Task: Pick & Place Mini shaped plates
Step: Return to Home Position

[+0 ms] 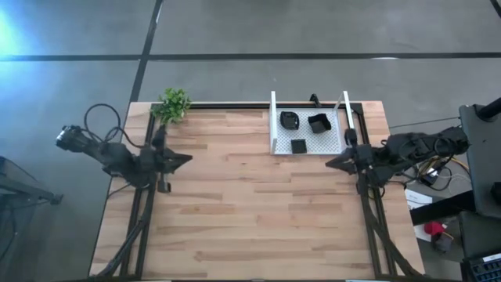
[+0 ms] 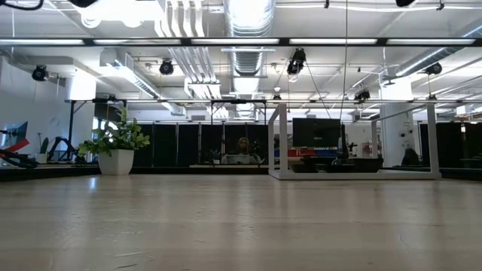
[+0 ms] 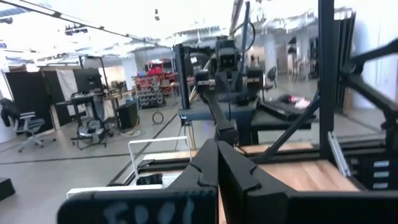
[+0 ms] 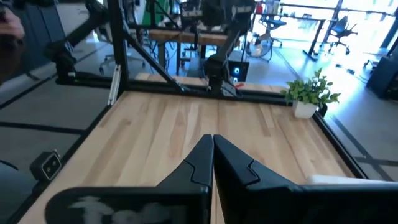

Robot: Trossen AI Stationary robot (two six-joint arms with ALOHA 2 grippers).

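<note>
Three mini shaped plates, small black glossy dishes, lie in the white mesh tray (image 1: pixel 333 143) at the table's far right: one rounded (image 1: pixel 290 120), one squarish (image 1: pixel 318 123), one small square (image 1: pixel 298 146). My left gripper (image 1: pixel 186 159) hovers at the table's left edge, pointing right, shut and holding nothing; its fingertips (image 3: pixel 216 144) meet in the left wrist view. My right gripper (image 1: pixel 329 163) hovers at the right edge just near of the tray, pointing left, shut and holding nothing; its fingertips (image 4: pixel 212 138) meet too. Neither gripper shows in the low view.
A small potted plant (image 1: pixel 174 104) stands at the far left corner, also seen as the plant (image 4: pixel 311 93) and the plant (image 2: pixel 117 147). The tray's upright side walls (image 2: pixel 354 139) rise at the far right. Bare wooden tabletop (image 1: pixel 250 204) spreads between the arms and toward the near edge.
</note>
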